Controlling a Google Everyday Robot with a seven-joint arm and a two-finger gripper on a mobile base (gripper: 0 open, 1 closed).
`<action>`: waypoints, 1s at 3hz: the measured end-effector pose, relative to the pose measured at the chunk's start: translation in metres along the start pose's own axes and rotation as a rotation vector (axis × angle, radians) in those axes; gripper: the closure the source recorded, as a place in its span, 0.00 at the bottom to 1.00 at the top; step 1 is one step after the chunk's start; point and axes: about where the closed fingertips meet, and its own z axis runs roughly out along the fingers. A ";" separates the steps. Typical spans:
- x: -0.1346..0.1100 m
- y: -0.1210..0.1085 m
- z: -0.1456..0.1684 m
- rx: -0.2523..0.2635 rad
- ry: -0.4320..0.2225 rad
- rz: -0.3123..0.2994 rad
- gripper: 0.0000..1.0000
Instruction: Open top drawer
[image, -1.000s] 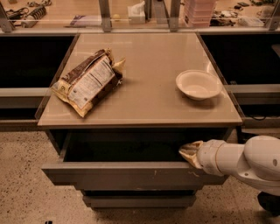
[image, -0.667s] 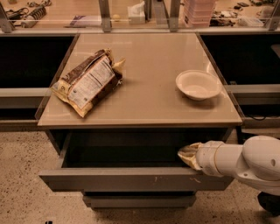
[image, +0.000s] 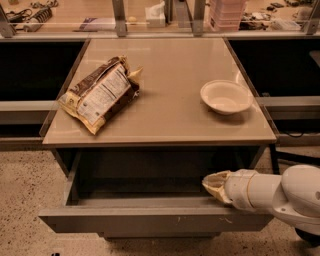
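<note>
Pincer (image: 212, 184) at open top drawer (image: 150, 220) — right end.

The gripper (image: 213, 184) apparently sits inside the top drawer (image: 150, 220).

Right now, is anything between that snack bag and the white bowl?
Nothing: the camera view shows bare tabletop between the snack bag and the bowl. The gripper is lower, at the right front edge of the open top drawer.

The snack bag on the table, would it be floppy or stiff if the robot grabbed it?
Probably floppy: the snack bag looks crinkled and puffy, so it would likely sag. It seems light and lies flat, so it should hardly roll. The gripper is down at the top drawer.
</note>
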 end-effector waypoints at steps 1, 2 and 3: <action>0.009 0.024 -0.005 -0.014 -0.029 0.019 1.00; 0.009 0.031 -0.007 -0.021 -0.039 0.025 1.00; 0.011 0.041 -0.012 -0.008 -0.061 0.034 1.00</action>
